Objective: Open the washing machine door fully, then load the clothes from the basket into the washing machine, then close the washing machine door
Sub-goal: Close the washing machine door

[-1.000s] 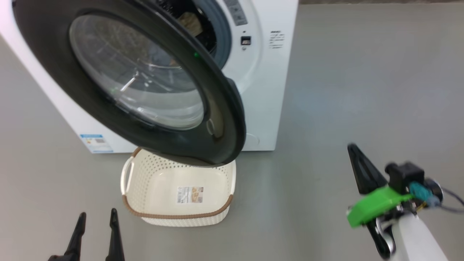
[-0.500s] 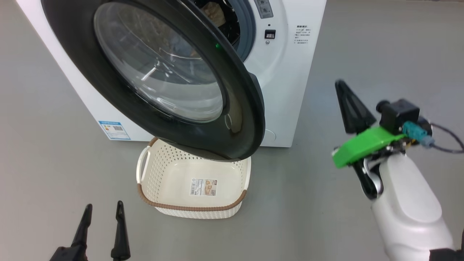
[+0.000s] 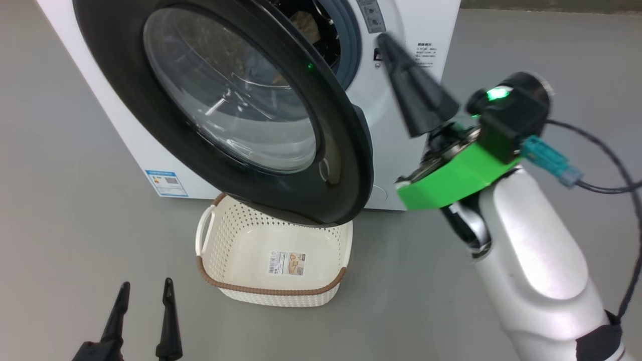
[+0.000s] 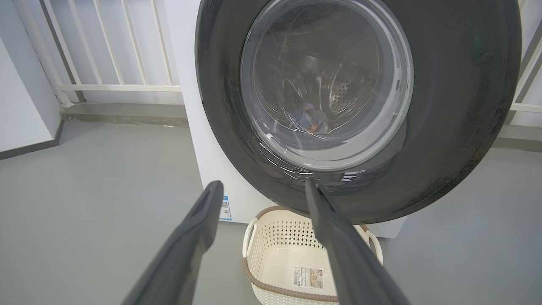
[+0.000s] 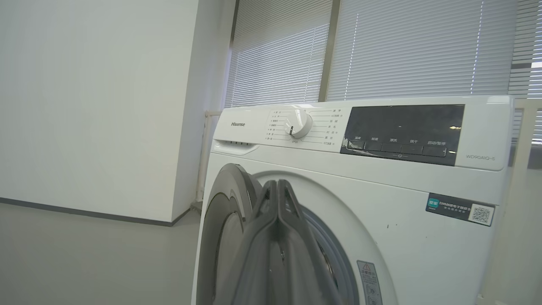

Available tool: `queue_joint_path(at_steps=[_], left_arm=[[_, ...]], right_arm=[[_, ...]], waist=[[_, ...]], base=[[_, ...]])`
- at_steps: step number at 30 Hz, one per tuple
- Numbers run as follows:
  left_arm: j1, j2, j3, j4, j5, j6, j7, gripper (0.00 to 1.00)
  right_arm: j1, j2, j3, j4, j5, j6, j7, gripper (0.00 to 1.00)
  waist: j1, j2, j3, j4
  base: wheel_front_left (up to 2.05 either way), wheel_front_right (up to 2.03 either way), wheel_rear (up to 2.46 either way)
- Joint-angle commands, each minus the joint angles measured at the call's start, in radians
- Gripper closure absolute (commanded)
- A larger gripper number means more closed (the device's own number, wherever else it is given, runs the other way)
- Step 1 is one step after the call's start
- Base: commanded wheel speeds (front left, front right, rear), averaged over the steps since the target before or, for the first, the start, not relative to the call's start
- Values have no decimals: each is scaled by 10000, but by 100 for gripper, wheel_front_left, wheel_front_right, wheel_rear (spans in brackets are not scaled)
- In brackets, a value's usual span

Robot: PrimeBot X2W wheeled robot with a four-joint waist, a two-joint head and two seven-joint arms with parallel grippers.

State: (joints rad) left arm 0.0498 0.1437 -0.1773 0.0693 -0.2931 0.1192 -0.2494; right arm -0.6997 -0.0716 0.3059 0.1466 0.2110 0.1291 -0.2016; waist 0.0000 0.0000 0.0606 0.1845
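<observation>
Both empty: the closed right gripper [image 3: 388,47] is hovering just right of the door [image 3: 346,165], probably nearer it than the spread left gripper [image 3: 145,285].

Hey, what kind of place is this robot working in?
Probably a laundry corner in an office-like or test room: a white front-loading washing machine stands on a bare grey floor, with a small basket in front and slatted window blinds behind.

Bright, even light, soft shadows (edges bowed)
</observation>
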Motion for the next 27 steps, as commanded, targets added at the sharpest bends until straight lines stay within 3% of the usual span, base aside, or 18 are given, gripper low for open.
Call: queue_joint_path(at_steps=[1, 12, 27], left_arm=[[-403, 159, 291, -198, 62, 45, -99, 0], [-503, 142, 201, -221, 114, 70, -110, 0], [-711, 56, 201, -147, 146, 32, -121, 0]], right_arm=[[-65, 209, 406, -227, 278, 16, 234, 100], [-50, 212, 1838, 1557, 748, 16, 577, 100], [-1619, 213, 2433, 4556, 1199, 16, -33, 100]], waist=[[0, 0, -10, 44], [0, 0, 147, 195], [0, 0, 349, 279]], base=[[0, 0, 0], [0, 0, 0], [0, 0, 0]])
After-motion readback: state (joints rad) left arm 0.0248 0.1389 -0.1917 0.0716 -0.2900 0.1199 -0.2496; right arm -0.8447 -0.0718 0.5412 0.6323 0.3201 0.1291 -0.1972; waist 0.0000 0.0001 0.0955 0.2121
